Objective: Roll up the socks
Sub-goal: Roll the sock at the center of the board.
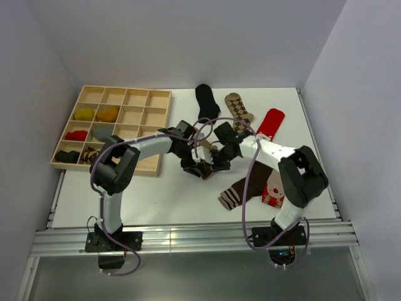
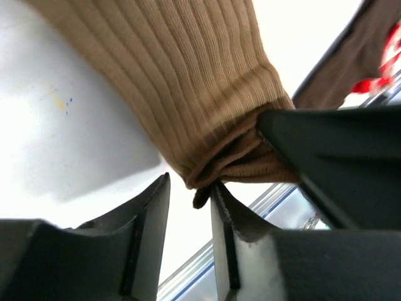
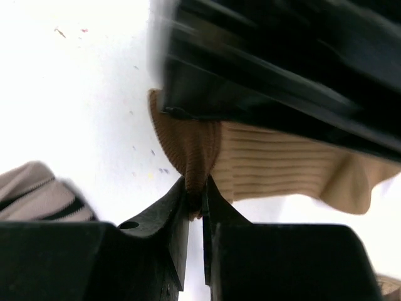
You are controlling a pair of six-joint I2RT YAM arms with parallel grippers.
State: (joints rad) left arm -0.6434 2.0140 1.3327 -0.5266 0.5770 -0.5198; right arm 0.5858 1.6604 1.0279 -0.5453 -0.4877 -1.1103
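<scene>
White table (image 1: 156, 200): R claw (image 3: 195, 188) pinches ribbed tan sock (image 3: 282, 163) by fold, L claw (image 2: 190, 188) parted.

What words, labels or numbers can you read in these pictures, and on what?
None legible in any view. Socks carry only patterns: diamonds on the argyle sock, stripes on the dark brown sock, a white figure on the red sock; the tan sock is plain ribbing. The wooden tray shows no marking.

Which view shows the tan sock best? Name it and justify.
Left wrist: the tan sock fills the frame, ribs sharp. Right wrist shows it partly covered, a fold pinched; top external barely shows it.
</scene>
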